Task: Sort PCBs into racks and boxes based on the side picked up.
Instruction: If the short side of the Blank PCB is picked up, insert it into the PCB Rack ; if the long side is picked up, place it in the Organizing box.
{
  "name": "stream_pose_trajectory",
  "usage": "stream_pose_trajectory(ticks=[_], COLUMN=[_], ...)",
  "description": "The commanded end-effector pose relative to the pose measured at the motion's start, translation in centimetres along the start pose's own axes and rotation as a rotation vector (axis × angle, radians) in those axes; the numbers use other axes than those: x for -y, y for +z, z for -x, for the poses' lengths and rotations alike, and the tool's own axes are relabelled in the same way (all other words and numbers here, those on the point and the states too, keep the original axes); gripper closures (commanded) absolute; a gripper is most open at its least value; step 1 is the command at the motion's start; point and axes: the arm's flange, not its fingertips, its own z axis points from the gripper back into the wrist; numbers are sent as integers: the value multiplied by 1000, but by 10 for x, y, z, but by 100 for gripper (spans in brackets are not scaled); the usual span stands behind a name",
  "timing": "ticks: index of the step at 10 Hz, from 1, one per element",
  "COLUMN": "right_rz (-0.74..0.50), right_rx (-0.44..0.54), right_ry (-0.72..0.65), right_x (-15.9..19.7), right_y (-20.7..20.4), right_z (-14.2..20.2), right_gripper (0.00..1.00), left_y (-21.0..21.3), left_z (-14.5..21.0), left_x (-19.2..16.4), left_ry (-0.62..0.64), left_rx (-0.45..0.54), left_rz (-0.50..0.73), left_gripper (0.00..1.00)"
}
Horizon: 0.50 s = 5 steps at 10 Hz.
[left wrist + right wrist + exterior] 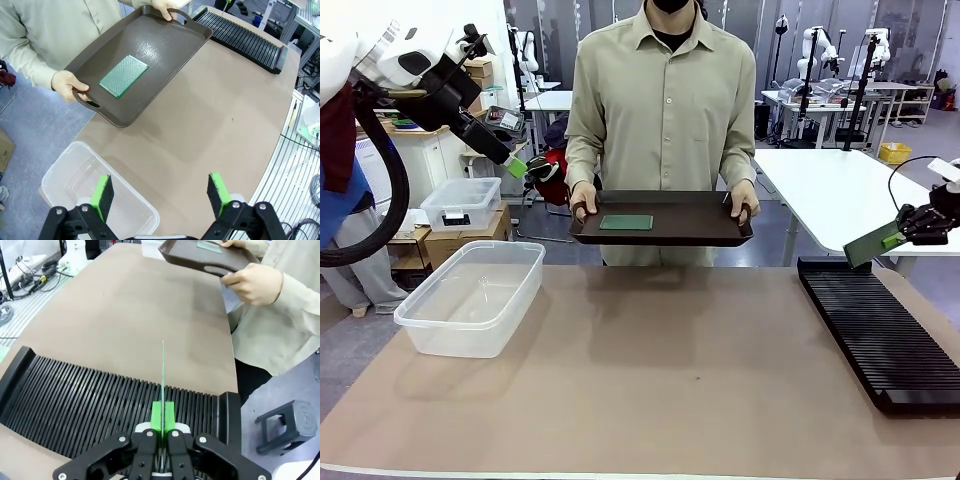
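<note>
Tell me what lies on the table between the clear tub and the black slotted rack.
Nothing. In the front view, the stretch of brown table between the clear tub and the black rack is bare.

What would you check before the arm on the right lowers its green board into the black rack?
1. Grip: right gripper shut on held PCB: ok.
2. Pose: held PCB edge-on above the rack: ok.
3. Aim: held PCB lined up with one slot: cannot tell.
4. Safety: person's hands on the tray, away from the rack: ok.
5. Other arm: left gripper open, over by the tub, away from the rack: ok.
</note>
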Motion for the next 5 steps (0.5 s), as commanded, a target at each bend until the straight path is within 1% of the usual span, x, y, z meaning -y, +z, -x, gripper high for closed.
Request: stream_pose_trajectory(ticks=[1,5], right_rz=[-7,-35], right_rx=[-28,-6], right_ry=[29,62], right_x=[1,0], right_y=[-7,-23], right_z=[6,16], right_gripper=[98,98], left_y=[-1,-1], left_z=[2,2], left_x=[-1,-1], left_ry=[3,3], left_rx=[-1,-1], left_rz=[10,10], left_gripper=[0,0])
